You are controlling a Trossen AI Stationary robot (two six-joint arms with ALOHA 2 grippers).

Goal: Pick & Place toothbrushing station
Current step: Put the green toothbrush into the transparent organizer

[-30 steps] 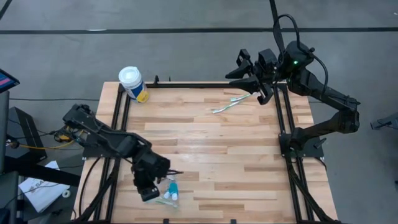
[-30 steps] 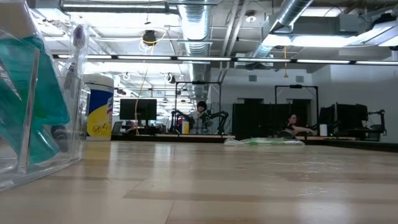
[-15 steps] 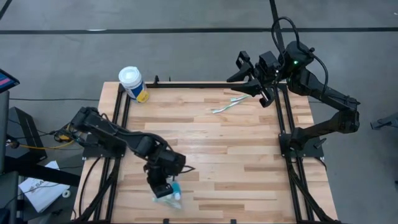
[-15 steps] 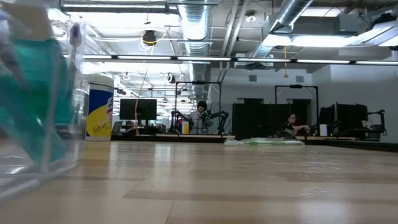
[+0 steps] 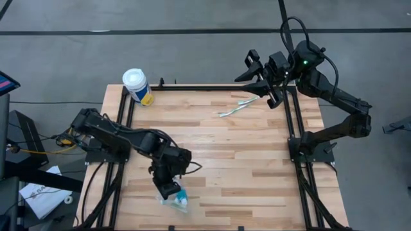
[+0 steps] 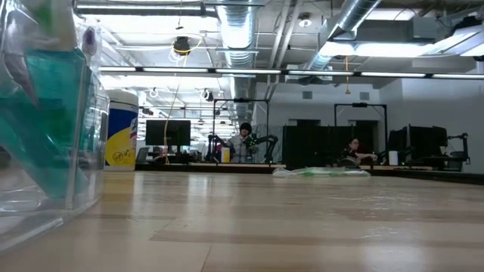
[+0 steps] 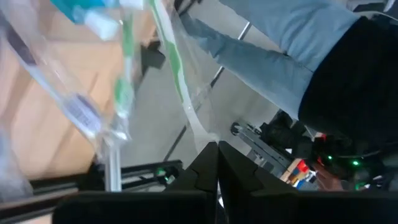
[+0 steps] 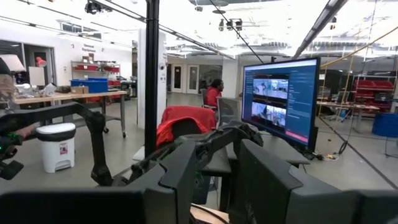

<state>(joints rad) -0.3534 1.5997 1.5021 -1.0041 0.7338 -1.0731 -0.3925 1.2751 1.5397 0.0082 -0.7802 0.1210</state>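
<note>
Left gripper grips a wrapped toothbrush above the clear holder at the table's near edge, tilted, toothbrushes inside leaning. Right gripper hovers open, empty, far corner.

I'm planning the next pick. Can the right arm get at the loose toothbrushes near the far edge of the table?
Probably yes. The loose toothbrushes lie on bare wood with nothing on them, and the right gripper hangs raised just beside them. The left gripper is busy far away at the holder.
</note>
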